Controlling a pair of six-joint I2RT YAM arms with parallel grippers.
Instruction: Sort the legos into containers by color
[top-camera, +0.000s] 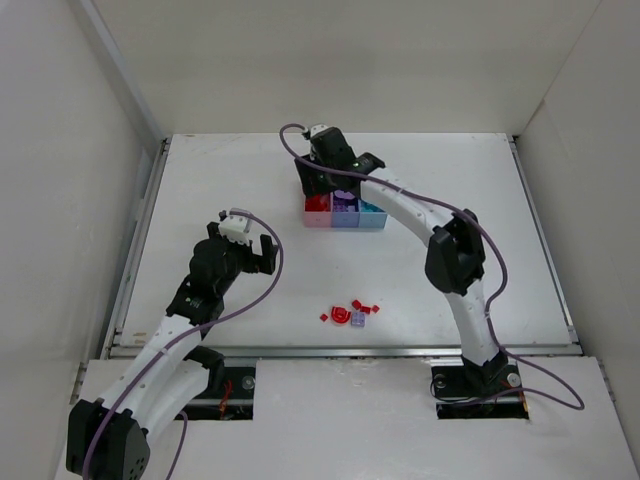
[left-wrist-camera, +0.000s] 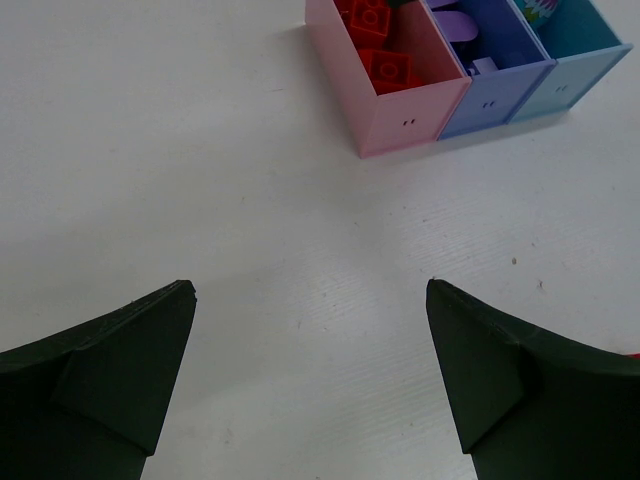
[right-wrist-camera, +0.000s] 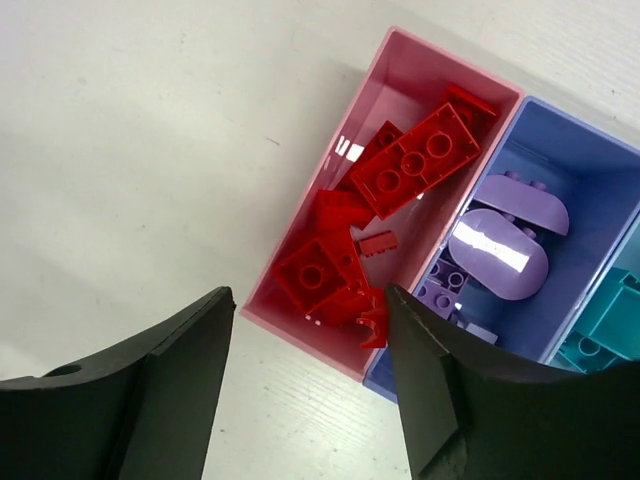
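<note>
The right claw (right-wrist-camera: 308, 300) hangs released over the pink rectangular plastic bin (right-wrist-camera: 318, 170), with a tiny red plastic brick (right-wrist-camera: 372, 325) at one fingertip. Centre over the pink bin, since the purple-blue bin (right-wrist-camera: 560, 180) adjoins. The left claw (left-wrist-camera: 310, 285) is also released. Loose plastic legos (top-camera: 350, 314) lie on the white table (top-camera: 230, 180).

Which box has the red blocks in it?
The pink box at the end of the row. The middle purple-blue box holds lilac pieces, and the light blue box holds teal pieces.
</note>
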